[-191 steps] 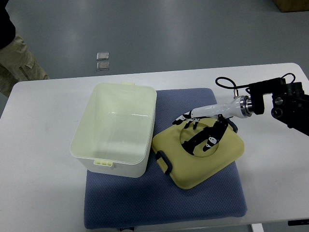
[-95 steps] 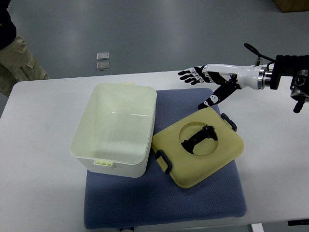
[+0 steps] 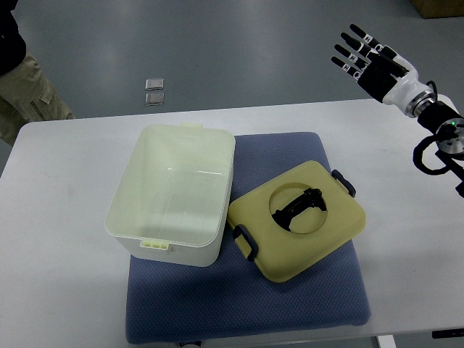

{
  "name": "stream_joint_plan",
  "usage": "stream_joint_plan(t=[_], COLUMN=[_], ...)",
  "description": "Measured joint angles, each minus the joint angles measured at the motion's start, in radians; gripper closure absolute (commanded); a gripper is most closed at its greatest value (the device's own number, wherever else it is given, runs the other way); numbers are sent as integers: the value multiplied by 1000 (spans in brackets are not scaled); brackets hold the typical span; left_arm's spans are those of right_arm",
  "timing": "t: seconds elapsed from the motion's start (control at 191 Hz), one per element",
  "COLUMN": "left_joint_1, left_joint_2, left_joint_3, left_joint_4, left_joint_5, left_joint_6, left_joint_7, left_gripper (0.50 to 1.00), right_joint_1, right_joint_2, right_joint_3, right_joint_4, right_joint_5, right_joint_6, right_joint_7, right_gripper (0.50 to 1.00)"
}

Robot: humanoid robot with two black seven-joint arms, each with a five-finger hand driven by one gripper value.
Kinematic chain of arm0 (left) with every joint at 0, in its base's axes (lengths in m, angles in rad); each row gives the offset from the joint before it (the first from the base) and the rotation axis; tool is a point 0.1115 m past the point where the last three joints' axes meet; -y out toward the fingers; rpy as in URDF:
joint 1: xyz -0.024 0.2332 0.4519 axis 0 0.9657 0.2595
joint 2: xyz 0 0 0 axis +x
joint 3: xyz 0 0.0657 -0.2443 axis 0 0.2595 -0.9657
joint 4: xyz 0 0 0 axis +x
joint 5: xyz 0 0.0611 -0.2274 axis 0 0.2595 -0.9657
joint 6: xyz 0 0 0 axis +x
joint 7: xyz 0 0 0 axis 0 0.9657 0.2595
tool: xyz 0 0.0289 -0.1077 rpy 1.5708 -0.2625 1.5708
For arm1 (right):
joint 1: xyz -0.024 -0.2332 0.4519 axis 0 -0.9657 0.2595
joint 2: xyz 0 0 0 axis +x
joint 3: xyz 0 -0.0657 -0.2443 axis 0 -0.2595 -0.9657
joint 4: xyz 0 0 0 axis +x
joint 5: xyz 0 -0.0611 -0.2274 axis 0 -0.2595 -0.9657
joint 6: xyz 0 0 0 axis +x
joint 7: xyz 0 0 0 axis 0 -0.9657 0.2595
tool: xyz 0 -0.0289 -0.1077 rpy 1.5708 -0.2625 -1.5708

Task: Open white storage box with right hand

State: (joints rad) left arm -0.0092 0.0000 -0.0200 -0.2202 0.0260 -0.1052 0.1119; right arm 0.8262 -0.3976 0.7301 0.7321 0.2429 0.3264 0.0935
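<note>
The white storage box (image 3: 174,196) stands open on the left part of a blue mat (image 3: 290,297), its inside bare. Its pale yellow lid (image 3: 297,221) lies flat on the mat to the right of the box, touching its right wall, with a black handle (image 3: 301,204) in a round recess and black clips at two corners. My right hand (image 3: 366,56) is raised at the upper right, beyond the table's far edge, fingers spread and holding nothing, well away from lid and box. My left arm is out of view.
The mat lies on a white table (image 3: 65,275). A person's leg (image 3: 25,90) shows at the upper left edge. Two small square plates (image 3: 154,92) lie on the grey floor behind the table.
My right hand has let go of the lid's handle, lifted off it and swung up and right to the upper right corner. The lid stays where it was set down.
</note>
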Motion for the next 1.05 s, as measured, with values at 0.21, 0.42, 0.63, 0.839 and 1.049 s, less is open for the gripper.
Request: stream_joint_plan(t=[0.21,0.42,0.63,0.839,1.049], left_joint_1=[0,0,0,0,0], left_joint_2=[0,0,0,0,0], left_joint_3=[0,3,0,0,2], left_joint_4=[0,-1,-2,0,3], left_joint_5=[-1,0,0,-1,-3], left_joint_6=[0,-1,-1,-1,1], left_joint_7=[0,10,12,12,12], left_gripper=[500,500,500,500,500], right_joint_1=[-16,-30,-44,-53,-73], right_joint_2=[57,99,110,144,168], right_joint_3=[0,4,5,5,5], right_joint_4=[12,9,9,4,1], right_joint_5=[137,134,127,123,122], right_joint_6=[-115,-108,-99,-18,-6], right_joint_7=[-4,21,46,87,108], right_gripper=[574,574,574,574,574])
